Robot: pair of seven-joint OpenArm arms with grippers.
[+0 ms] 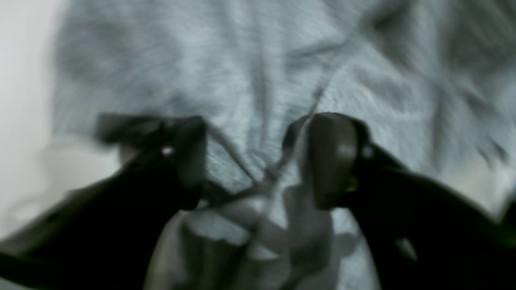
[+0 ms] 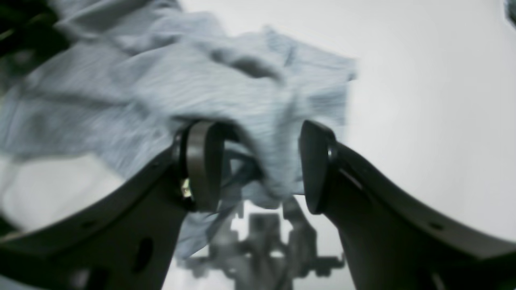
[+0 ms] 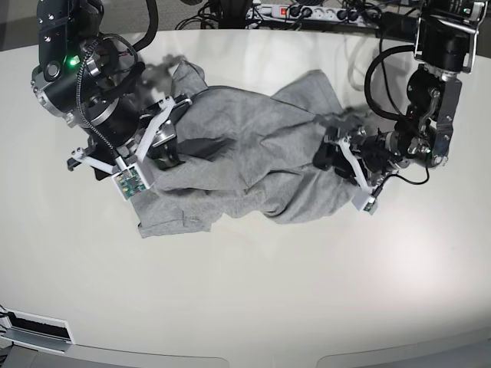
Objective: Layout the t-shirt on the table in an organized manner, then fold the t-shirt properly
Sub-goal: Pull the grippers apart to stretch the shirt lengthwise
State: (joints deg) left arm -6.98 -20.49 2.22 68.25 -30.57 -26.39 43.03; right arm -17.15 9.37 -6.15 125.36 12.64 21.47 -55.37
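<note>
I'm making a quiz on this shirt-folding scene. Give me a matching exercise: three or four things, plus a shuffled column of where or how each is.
1. t-shirt
2. table
3. left hand
4. right hand

A. glossy off-white
B. at the shirt's right edge in the base view
C. crumpled, not flat
D. at the shirt's left edge in the base view

Pairs: 1-C, 2-A, 3-B, 4-D

Tabletop is bare off-white surface across the whole near half and on the base view's right of the t-shirt, so there's wide passage there. The crumpled shirt fills the middle. Both arms flank it: right gripper at one edge, left gripper at the other. Cables crowd the far edge.
</note>
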